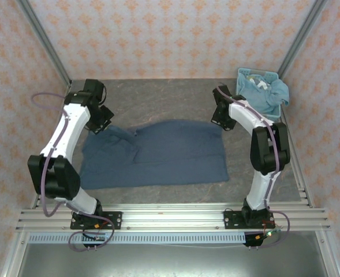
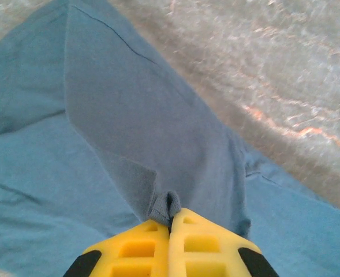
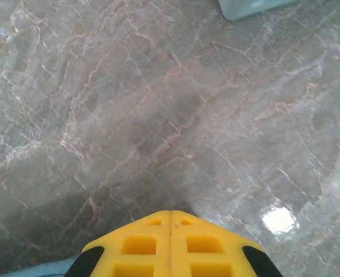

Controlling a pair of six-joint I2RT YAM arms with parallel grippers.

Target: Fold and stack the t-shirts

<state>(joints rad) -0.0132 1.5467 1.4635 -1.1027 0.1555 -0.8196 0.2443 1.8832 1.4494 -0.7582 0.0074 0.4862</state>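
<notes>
My left pincer [image 2: 171, 214] clamped on the shirt [image 2: 129, 121], right pincer [image 3: 171, 214] closed on its far right corner, I should lift slowly and keep the fold straight.

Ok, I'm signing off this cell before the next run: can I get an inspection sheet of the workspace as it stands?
Surface: grey marbled table, glossy.
Job's things: dark blue t-shirt spread flat mid-table, its left part folded over; lighter blue shirts heaped in the basket, far right corner.
Clutter: nothing seen.
Grippers: left gripper shut on a pinch of the dark shirt; right gripper shut on its far right corner, over the table.
Cables: purple cables looped along both arms.
Surroundings: patterned walls, aluminium rail at the near edge.
</notes>
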